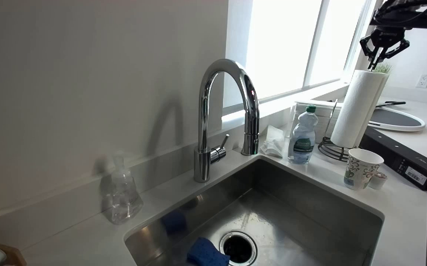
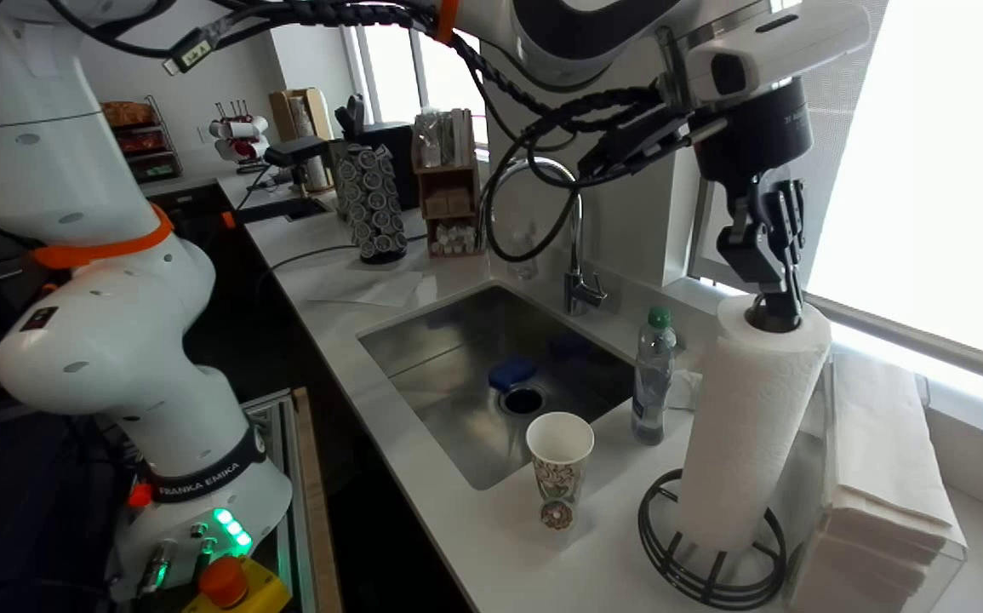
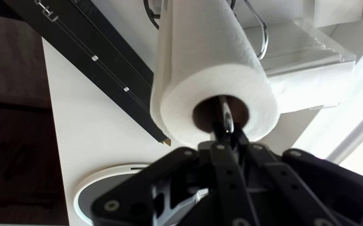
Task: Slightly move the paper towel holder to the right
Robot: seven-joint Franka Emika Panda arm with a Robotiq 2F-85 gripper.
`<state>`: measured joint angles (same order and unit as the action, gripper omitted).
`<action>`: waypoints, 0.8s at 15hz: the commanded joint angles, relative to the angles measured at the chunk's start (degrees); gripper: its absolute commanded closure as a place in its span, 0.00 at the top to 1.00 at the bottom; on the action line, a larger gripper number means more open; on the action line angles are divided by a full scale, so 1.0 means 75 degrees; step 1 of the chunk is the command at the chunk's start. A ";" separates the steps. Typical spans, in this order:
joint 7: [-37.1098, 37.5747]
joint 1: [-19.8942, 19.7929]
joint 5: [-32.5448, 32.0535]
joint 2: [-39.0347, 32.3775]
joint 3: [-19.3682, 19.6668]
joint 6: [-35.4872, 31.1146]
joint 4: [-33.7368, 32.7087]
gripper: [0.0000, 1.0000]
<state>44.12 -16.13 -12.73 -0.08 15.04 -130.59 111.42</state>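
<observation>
The paper towel holder carries a tall white roll [image 1: 359, 109] on a round dark wire base [image 2: 661, 562]; the roll also shows in an exterior view [image 2: 751, 426] and the wrist view [image 3: 216, 62]. The roll leans in both exterior views; I cannot tell whether the base sits flat on the counter. My gripper [image 1: 372, 66] is above the roll, pointing down, with its fingertips at the mouth of the core in an exterior view [image 2: 779, 311]. In the wrist view the fingers [image 3: 230, 130] are closed around the shiny metal rod [image 3: 227, 114] of the holder.
A clear soap bottle [image 1: 302, 138] and a patterned cup [image 1: 361, 170] stand near the holder beside the sink [image 2: 423, 409]. A napkin box [image 2: 882, 460] stands close by the window. A long black box [image 3: 93, 59] and a white-rimmed lid-like thing [image 1: 398, 118] lie behind.
</observation>
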 commanded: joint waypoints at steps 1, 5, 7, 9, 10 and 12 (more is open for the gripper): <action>0.0110 0.0001 -0.0363 -0.0044 0.0073 -0.0749 0.0032 0.02; 0.0182 0.0015 -0.0675 -0.0131 0.0143 -0.1478 0.0148 0.02; 0.0264 0.0035 -0.0964 -0.0160 0.0172 -0.1799 0.0238 0.02; 0.0272 0.0067 -0.1080 -0.0151 0.0162 -0.1798 0.0327 0.02; 0.0301 0.0095 -0.1123 -0.0121 0.0142 -0.1693 0.0359 0.02; 0.0396 0.0145 -0.1263 -0.0080 0.0115 -0.1548 0.0363 0.02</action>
<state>44.59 -15.89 -19.53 -2.03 15.88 -141.90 113.41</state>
